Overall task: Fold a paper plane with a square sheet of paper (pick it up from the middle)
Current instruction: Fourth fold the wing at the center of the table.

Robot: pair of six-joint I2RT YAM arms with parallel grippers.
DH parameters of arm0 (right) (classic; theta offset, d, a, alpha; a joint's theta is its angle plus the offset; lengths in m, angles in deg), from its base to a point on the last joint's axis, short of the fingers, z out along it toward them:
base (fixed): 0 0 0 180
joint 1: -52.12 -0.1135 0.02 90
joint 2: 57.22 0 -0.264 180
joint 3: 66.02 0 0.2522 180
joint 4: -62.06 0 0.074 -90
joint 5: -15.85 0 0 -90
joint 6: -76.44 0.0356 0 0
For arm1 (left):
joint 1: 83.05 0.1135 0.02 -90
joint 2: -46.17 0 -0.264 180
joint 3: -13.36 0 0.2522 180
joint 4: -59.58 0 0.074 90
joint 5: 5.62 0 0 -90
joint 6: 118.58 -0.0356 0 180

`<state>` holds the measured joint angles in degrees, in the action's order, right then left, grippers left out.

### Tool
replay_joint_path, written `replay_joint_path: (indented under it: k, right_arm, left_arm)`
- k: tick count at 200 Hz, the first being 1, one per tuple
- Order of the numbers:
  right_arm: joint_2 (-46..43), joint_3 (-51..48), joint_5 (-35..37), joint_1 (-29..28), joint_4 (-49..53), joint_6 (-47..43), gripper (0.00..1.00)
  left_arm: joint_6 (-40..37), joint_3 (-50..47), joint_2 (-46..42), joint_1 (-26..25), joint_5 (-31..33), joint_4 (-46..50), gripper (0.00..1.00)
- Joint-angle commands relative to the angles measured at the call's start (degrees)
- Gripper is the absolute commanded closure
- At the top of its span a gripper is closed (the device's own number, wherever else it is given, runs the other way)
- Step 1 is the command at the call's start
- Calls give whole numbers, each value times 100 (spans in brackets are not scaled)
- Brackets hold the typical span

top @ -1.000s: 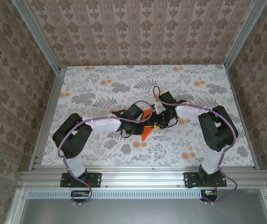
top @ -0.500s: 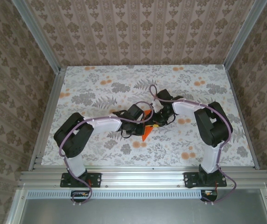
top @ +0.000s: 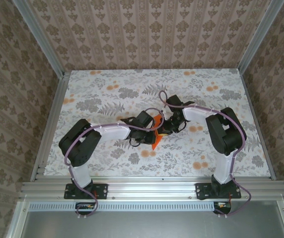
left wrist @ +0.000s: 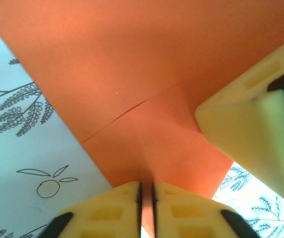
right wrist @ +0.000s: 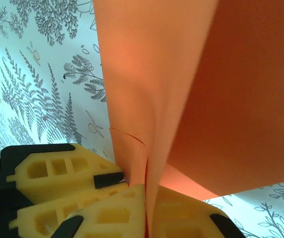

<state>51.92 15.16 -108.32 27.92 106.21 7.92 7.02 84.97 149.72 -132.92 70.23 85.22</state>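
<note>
The bright orange sheet of paper [top: 155, 141] is folded, and its pointed tip faces the near edge like a paper plane. It is held upright above the table's middle, between both grippers. My left gripper [top: 152, 125] pinches a lower fold [left wrist: 147, 148] of the paper; its jaws [left wrist: 146, 203] stand a narrow slit apart with paper filling the slit. My right gripper [top: 165, 129] is shut on a fold of the same paper [right wrist: 181, 89] from the other side, with its fingertips [right wrist: 149, 210] pressed together. The right gripper's finger [left wrist: 246, 134] shows beside the paper in the left wrist view.
The table [top: 102, 94] wears a grey floral print with pale orange blotches. Aluminium rails [top: 147, 187] run along the near edge, and patterned walls [top: 147, 34] close in the back and sides. Both arms meet at the centre.
My right gripper has swung in toward the paper and closed on its fold. The left gripper's jaws have eased slightly but still hold paper. The paper has barely shifted.
</note>
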Motion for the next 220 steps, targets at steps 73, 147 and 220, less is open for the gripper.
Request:
replay_joint_path:
  k: [73, 147, 220]
  right_arm:
    - [-464, -433, 77, -14, -401, 1038, 94]
    - [-666, -650, 128, -93, -619, 1502, 93]
    - [-725, -651, 143, -119, -675, 1702, 93]
  left_arm:
    - [-149, 153, -458, -609, 973, 583, 59]
    - [-297, 506, -398, -895, 1557, 1016, 58]
    - [-244, 937, -107, -1295, 2297, 1463, 60]
